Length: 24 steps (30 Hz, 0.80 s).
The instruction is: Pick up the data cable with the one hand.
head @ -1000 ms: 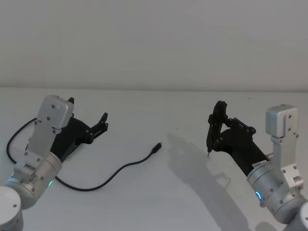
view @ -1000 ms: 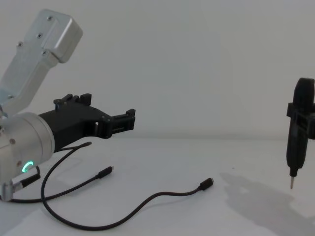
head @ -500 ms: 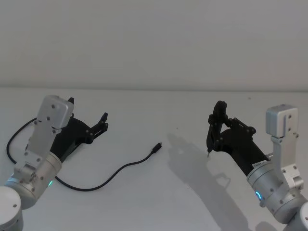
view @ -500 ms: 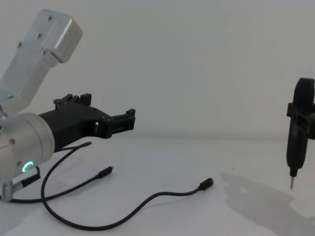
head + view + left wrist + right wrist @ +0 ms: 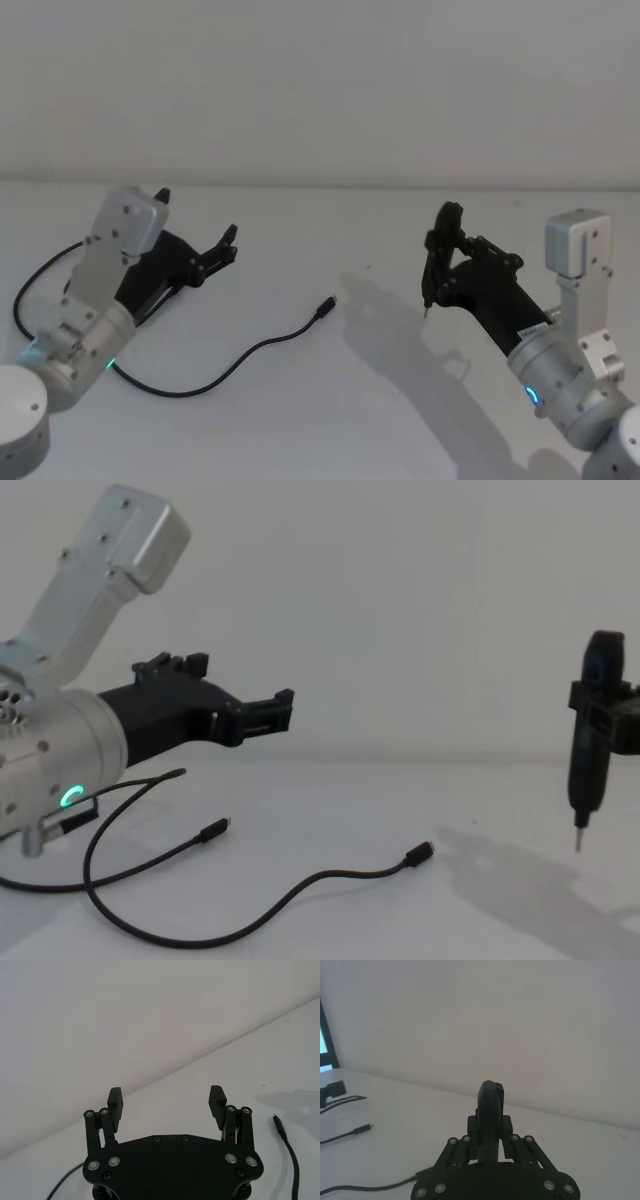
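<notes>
The data cable [image 5: 265, 343] lies curved on the white table, and its chunky plug [image 5: 325, 307] points to the far right. From the chest, that plug [image 5: 419, 854] sits mid-table. My left gripper [image 5: 197, 224], black with a green-ringed silver wrist, hovers open above the table, behind and left of the plug. The left wrist view has its jaws [image 5: 166, 1097] spread wide and empty, with the cable plug [image 5: 278, 1123] off to one side. My right gripper [image 5: 438, 248] hangs on the right, shut on a black pen-like tool with its thin tip pointing down [image 5: 590, 750].
A second thin black strand with a slimmer plug [image 5: 212, 831] lies on the left, under my left arm. It loops past the table's left side [image 5: 20, 292]. A plain white wall stands behind the bare white table [image 5: 330, 420].
My left gripper has risen a little and moved forward to the right. The right gripper has shifted slightly up and inward. The cable has not moved.
</notes>
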Each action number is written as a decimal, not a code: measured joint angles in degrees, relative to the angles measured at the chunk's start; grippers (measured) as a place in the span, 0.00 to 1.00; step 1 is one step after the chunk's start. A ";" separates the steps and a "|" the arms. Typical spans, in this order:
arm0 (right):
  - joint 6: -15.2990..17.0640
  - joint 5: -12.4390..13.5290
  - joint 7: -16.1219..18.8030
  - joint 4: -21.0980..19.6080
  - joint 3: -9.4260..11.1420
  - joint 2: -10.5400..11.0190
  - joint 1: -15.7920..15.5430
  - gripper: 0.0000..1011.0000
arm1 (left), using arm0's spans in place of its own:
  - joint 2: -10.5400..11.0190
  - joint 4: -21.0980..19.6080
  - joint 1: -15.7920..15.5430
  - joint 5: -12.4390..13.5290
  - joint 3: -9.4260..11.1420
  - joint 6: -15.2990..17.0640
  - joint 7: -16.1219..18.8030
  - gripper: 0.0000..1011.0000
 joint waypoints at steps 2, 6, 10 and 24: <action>-0.74 0.09 1.34 1.22 -0.27 0.01 1.23 0.27 | 0.06 0.71 -1.15 0.42 0.49 -0.57 -1.19 0.99; -1.97 0.19 3.62 4.16 -1.02 -0.18 4.04 0.27 | 0.15 1.98 -3.10 1.02 1.28 -1.65 -3.60 0.99; -3.10 0.13 5.64 7.14 -1.96 -0.77 7.03 0.27 | 0.25 3.27 -5.17 1.29 2.05 -2.82 -6.20 0.99; -4.77 -2.19 8.03 12.84 -4.31 -3.08 13.14 0.27 | 0.86 8.34 -10.70 -1.19 4.42 -5.98 -18.63 0.99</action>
